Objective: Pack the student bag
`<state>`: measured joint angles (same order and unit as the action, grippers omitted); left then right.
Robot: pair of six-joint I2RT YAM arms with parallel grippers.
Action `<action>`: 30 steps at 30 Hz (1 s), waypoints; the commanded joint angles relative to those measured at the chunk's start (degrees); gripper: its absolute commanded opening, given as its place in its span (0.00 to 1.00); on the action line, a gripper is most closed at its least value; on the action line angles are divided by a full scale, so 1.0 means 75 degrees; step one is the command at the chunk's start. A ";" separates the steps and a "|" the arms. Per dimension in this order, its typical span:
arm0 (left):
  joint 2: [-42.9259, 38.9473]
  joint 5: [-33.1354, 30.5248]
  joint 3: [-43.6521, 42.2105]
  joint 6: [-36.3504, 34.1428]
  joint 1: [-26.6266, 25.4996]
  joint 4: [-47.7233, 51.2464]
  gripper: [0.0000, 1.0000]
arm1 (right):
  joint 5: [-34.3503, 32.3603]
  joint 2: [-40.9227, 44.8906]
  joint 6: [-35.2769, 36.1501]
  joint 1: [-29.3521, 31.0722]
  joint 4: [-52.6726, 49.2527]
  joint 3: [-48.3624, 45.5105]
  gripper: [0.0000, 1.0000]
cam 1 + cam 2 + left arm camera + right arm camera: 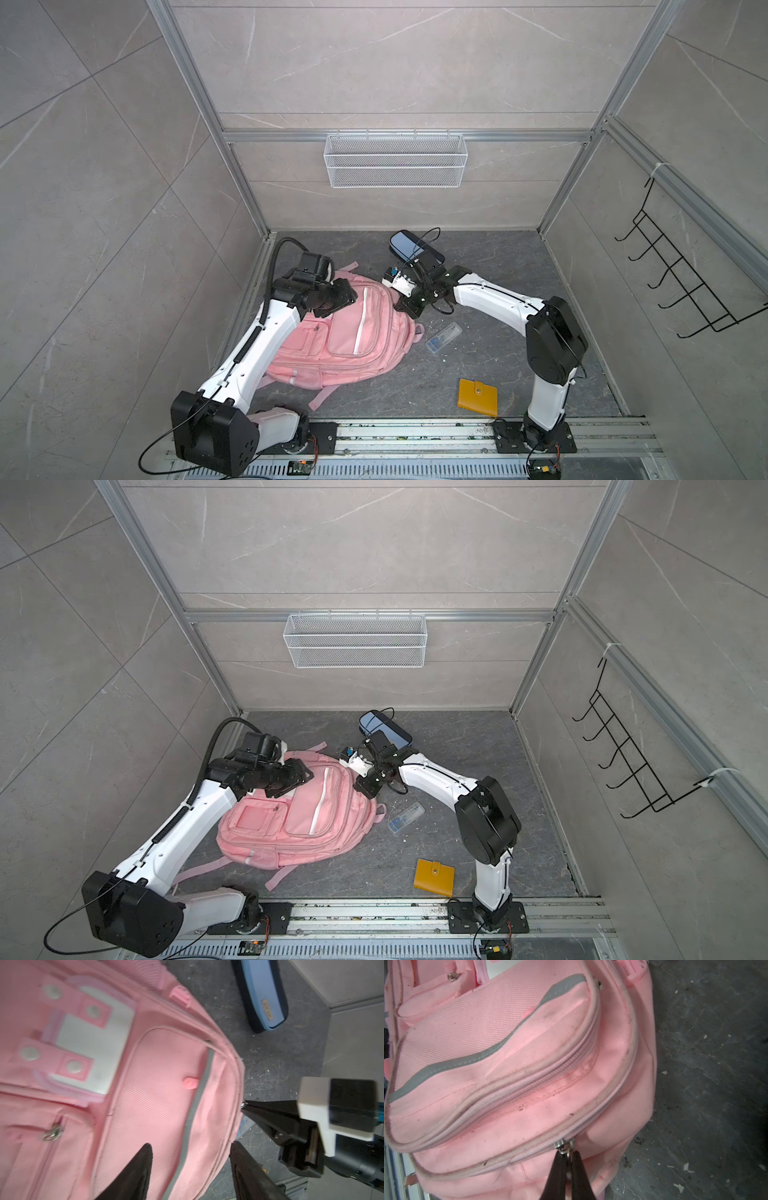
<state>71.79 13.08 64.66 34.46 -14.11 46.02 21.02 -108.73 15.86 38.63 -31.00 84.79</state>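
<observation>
The student bag (349, 332) (307, 812) is a pink backpack lying flat on the dark floor with its front pockets up. My left gripper (353, 297) (191, 1144) hovers open above its upper front pocket, and only the fabric of the student bag (155, 1095) shows between the spread fingers. My right gripper (398, 309) (569, 1153) is at the bag's top right edge, shut on the metal zipper pull (564, 1147) of the main zip. In the left wrist view the zipper pull (243, 1104) sits pinched at the tip of that gripper. The zip shown in the right wrist view runs closed.
A light-blue and navy pencil case (415, 247) (264, 995) lies behind the right gripper. A clear plastic box (444, 337) and a yellow wallet (478, 397) lie to the right of the bag. A white wire basket (395, 160) hangs on the back wall, a black hook rack (681, 270) on the right wall.
</observation>
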 commanded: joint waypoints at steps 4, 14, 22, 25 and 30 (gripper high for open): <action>0.0287 0.0701 -0.0675 -0.1335 0.0575 0.0595 0.65 | -0.0247 -0.0192 0.0099 -0.0156 -0.0247 0.0510 0.00; 0.1049 0.0745 -0.1421 -0.1167 0.0575 -0.0729 0.60 | -0.0288 -0.0624 0.0304 -0.0288 -0.0592 0.1133 0.00; 0.1094 0.1635 -0.2117 -0.0898 0.0559 -0.2031 0.28 | -0.0165 -0.0896 0.0401 -0.0325 -0.0621 0.1333 0.00; 0.0859 0.1680 -0.2188 -0.0504 0.0571 -0.2417 0.00 | -0.0175 -0.0910 0.0528 -0.0328 -0.0693 0.1338 0.00; 0.0439 0.1711 -0.1820 0.0312 0.0621 -0.2895 0.00 | -0.0128 -0.0574 0.0812 -0.0321 -0.0685 0.0846 0.00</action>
<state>78.08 24.12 47.94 31.68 -9.63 31.99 18.98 -114.85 19.66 35.90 -34.94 92.86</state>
